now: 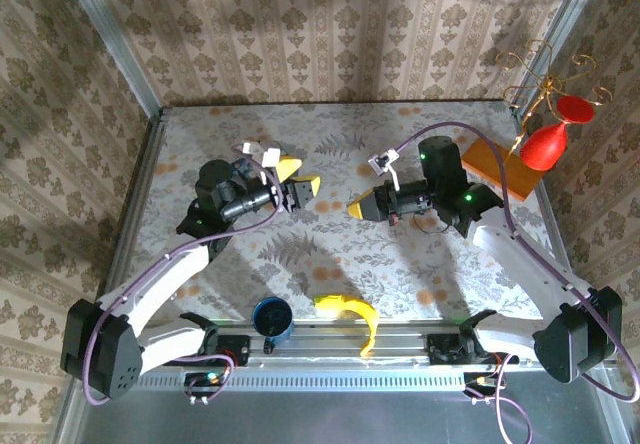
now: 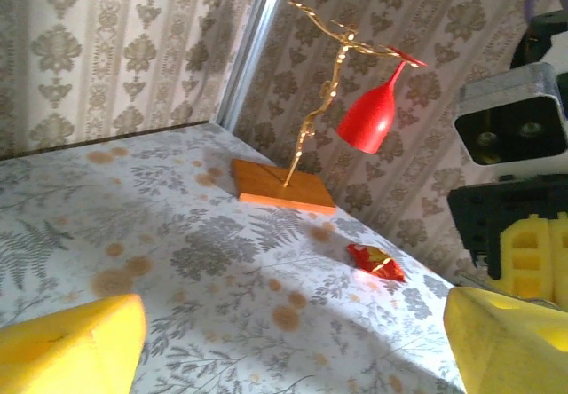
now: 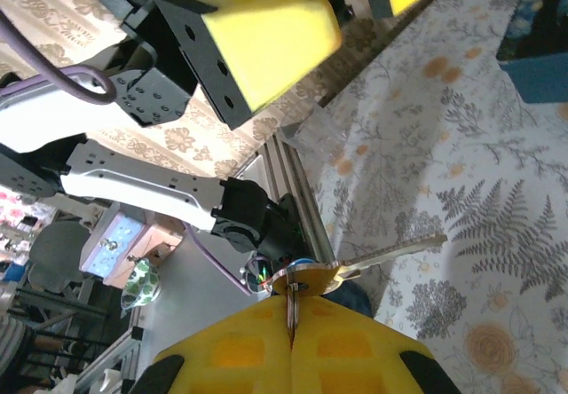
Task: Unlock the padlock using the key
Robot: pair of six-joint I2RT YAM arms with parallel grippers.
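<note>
Damask wallpaper closes in three sides of a surface (image 1: 330, 254) covered in a grey fern-and-flower print, and over the middle of it the two arms face each other. The right hand (image 1: 354, 207) is clenched on a small gold-coloured metal key (image 3: 392, 251). Its yellow pads are pressed flat together on the key's head, and the blade juts out free above the cloth, pointing off sideways. That one is released, its yellow fingers (image 2: 71, 345) spread wide with nothing between them.

To my eye this is the lining-up step: the key is firmly pinched but has not met any lock yet. Where the padlock itself lies I cannot tell (it must be a very small thing against all this pattern). The next move, I'd judge, calls for the free left hand to steady the padlock with its keyhole turned towards the blade. Then comes a slow, straight push from the right, since a key pinched by its head alone could swivel if it goes in crooked.

Counting round: two arms, two hands, one key. At the near edge sit one blue mug and one yellow banana (image 1: 345, 309). In the far right corner one red wine glass (image 1: 545, 146) hangs bowl-down from one gold wire stand (image 1: 540, 84) on one orange wooden block (image 1: 500, 169). One crumpled red-and-gold wrapper (image 2: 374, 261) lies near that block.
</note>
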